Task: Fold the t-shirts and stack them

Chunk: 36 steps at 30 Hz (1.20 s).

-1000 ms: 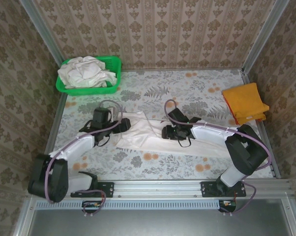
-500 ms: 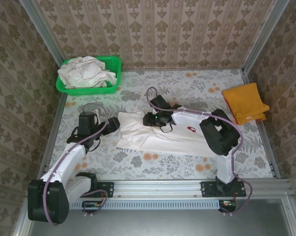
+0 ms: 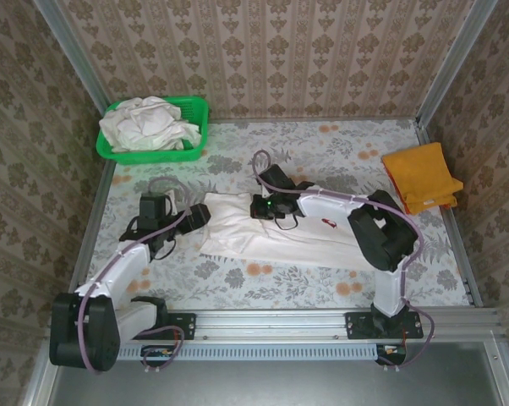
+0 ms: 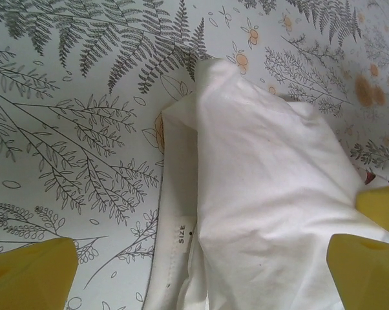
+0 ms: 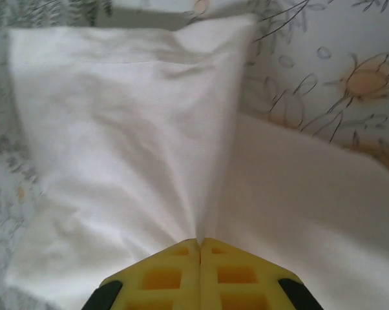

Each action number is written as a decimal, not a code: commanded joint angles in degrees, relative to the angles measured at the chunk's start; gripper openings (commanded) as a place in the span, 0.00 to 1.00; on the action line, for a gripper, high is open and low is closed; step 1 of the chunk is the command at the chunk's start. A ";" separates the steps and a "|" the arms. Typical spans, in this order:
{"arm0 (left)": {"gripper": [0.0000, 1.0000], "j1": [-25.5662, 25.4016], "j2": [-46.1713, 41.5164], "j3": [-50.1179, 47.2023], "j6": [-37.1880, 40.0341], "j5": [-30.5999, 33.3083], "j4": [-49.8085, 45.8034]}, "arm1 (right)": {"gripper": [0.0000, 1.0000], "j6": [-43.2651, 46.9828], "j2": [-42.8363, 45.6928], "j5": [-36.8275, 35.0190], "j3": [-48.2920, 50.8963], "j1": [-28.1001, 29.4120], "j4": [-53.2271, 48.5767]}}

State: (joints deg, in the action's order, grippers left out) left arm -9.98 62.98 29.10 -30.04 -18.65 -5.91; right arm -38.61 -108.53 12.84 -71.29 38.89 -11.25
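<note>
An off-white t-shirt (image 3: 280, 235) lies spread across the middle of the table, with a small red mark (image 3: 329, 222) showing on it. My right gripper (image 3: 259, 206) is over its far left part. In the right wrist view the yellow fingertips (image 5: 199, 243) are pressed together, shut on a pinched ridge of the white cloth (image 5: 123, 129). My left gripper (image 3: 197, 217) stands open at the shirt's left end. In the left wrist view its fingers (image 4: 30, 275) straddle the collar with its SIZE label (image 4: 181, 235), touching nothing. A folded orange t-shirt (image 3: 421, 178) lies at the right edge.
A green basket (image 3: 197, 108) at the back left holds crumpled off-white t-shirts (image 3: 146, 123). Patterned walls close in the table on three sides. Bare flowered tabletop (image 3: 322, 148) stretches behind the spread shirt and along the front rail.
My right arm swung left and away across the shirt, and its jaws closed on the cloth. My left gripper drew back left off the shirt and stayed open.
</note>
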 commanded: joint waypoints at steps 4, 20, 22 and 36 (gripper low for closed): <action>1.00 -0.27 3.60 0.60 -0.82 -3.02 4.19 | 0.00 -3.40 6.95 -5.72 4.99 3.21 1.04; 0.96 -3.97 11.80 3.85 -0.69 -9.19 5.26 | 0.00 -8.20 11.79 -12.91 9.77 6.24 -3.87; 0.94 -5.76 12.46 3.69 -0.89 -9.67 5.29 | 0.00 -8.81 11.18 -12.56 9.57 6.28 -4.17; 0.60 -11.61 15.89 8.09 0.59 -6.68 -1.75 | 0.00 -13.36 9.75 -15.13 10.01 8.24 -7.45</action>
State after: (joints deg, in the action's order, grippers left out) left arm -20.84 77.89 36.47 -30.70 -25.71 -3.73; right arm -51.24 -97.91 0.03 -60.69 47.00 -16.69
